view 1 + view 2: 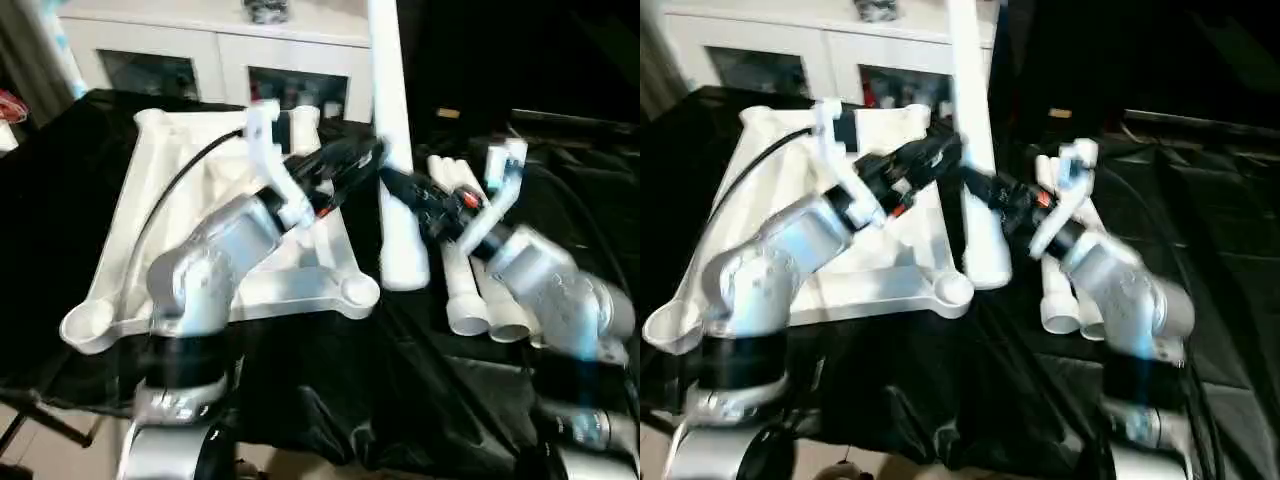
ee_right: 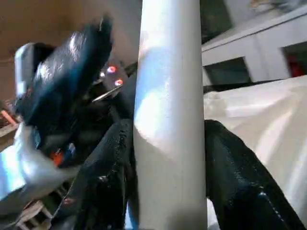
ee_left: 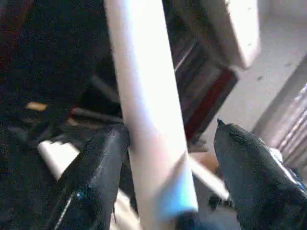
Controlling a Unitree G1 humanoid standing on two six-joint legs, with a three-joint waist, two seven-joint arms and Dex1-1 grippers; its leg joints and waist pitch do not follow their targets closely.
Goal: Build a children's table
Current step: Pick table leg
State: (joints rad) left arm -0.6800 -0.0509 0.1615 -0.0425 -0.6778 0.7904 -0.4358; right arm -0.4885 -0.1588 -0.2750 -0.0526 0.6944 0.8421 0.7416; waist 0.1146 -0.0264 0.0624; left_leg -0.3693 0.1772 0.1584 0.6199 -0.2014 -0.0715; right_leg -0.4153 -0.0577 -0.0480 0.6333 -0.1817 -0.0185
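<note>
In the head views, the white tabletop (image 1: 215, 215) is lying ribbed side up on the black-draped counter (image 1: 330, 400) at centre left, its round corner sockets (image 1: 358, 291) sitting empty. One white leg (image 1: 395, 150) is standing upright at centre, and spare legs (image 1: 480, 300) are lying just right of it. In the left wrist view, the left gripper (image 3: 168, 143) is straddling that leg, jaws spread, one finger (image 3: 103, 163) touching. In the right wrist view, the right gripper (image 2: 168, 143) is clamping the leg.
</note>
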